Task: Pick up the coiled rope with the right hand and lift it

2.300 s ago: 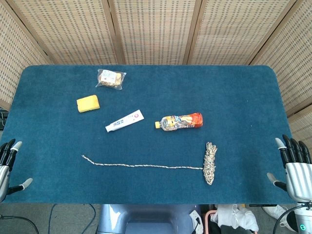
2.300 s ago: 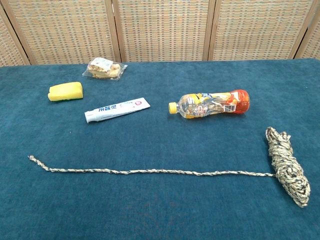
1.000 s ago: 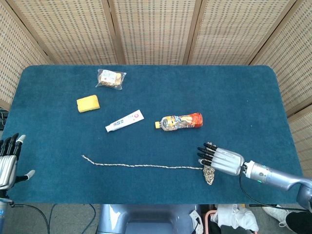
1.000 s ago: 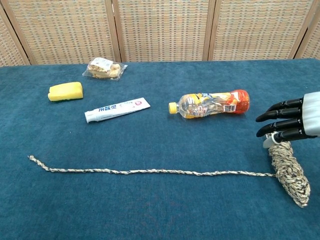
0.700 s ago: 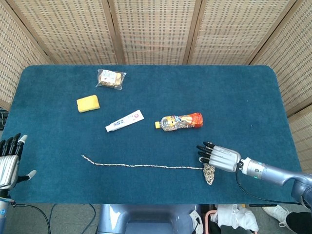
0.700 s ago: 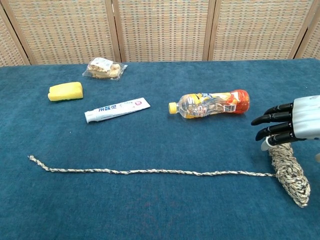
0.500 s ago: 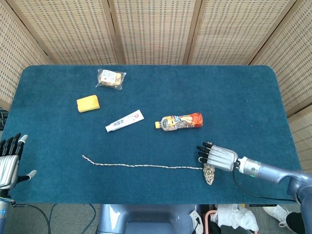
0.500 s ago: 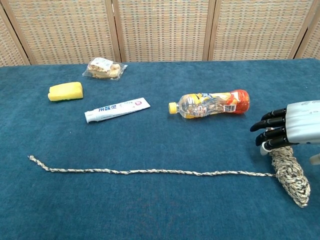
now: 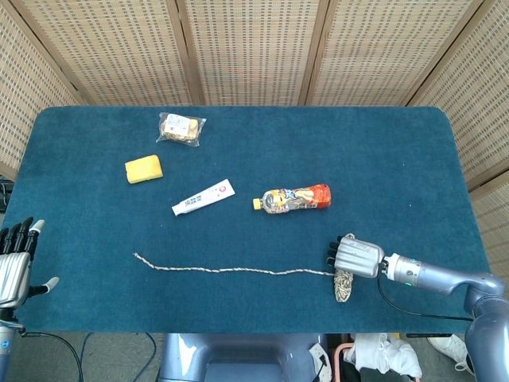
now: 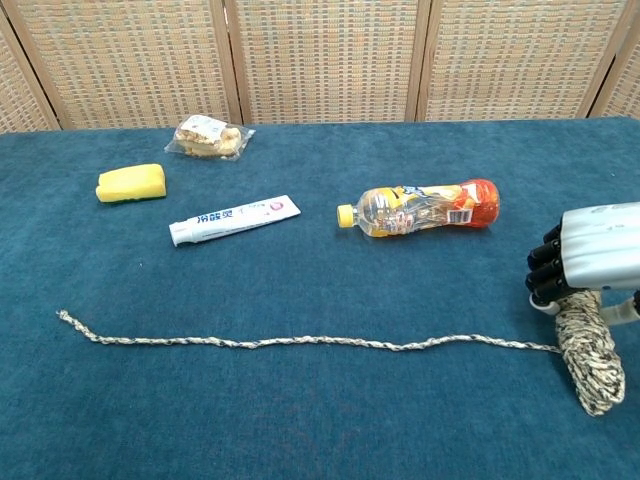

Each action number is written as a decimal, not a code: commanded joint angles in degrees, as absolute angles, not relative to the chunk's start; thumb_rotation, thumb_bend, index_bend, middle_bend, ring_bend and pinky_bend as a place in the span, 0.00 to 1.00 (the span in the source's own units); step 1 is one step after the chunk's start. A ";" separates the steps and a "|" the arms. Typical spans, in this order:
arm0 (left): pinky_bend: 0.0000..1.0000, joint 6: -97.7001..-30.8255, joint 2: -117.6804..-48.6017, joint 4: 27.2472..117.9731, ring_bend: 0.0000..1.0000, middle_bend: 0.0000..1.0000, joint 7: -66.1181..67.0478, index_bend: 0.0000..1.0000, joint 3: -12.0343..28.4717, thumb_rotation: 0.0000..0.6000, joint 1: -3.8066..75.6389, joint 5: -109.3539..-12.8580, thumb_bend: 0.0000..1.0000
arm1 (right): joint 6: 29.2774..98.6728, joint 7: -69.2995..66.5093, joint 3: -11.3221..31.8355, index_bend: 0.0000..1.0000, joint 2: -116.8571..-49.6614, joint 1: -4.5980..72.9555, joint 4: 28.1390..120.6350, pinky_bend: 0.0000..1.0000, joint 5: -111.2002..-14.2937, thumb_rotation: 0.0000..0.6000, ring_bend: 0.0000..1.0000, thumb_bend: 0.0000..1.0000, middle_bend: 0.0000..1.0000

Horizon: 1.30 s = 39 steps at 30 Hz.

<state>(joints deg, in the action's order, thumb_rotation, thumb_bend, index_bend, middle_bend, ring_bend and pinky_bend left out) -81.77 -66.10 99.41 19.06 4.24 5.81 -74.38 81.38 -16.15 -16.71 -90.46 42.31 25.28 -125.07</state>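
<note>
Coiled rope (image 9: 343, 285) is lying near counter (image 9: 382, 159) front edge, right robot hand (image 9: 355, 257) clenching around its top. One bottle (image 9: 296, 197), toothpaste tube (image 9: 203, 197), sponge (image 9: 144, 169), snack bag (image 9: 180, 127). Left robot hand (image 9: 14, 263) is hanging released.

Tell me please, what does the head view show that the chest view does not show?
Only the head view shows the left hand, over the table's front left corner, and the right forearm behind the right hand. Only the chest view shows from the side the right hand's curled fingers at the far end of the coiled rope. Both show the rope's long tail, bottle, toothpaste tube, yellow sponge and snack packet.
</note>
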 commanded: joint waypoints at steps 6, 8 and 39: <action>0.00 -81.65 -66.70 99.54 0.00 0.00 20.13 0.00 3.71 1.00 6.11 -74.93 0.00 | 89.44 -23.36 -16.72 0.60 -93.79 40.34 19.62 0.68 -121.59 1.00 0.48 0.56 0.56; 0.00 -80.89 -67.19 99.08 0.00 0.00 20.90 0.00 3.46 1.00 6.66 -75.25 0.00 | 89.57 -25.36 -15.90 0.60 -93.89 40.19 20.11 0.68 -119.87 1.00 0.48 0.57 0.56; 0.00 -58.44 -83.34 73.93 0.00 0.00 6.67 0.41 -0.07 1.00 25.92 -87.79 0.28 | 83.21 -15.83 -11.90 0.61 -83.88 45.20 46.49 0.69 -113.69 1.00 0.50 0.65 0.58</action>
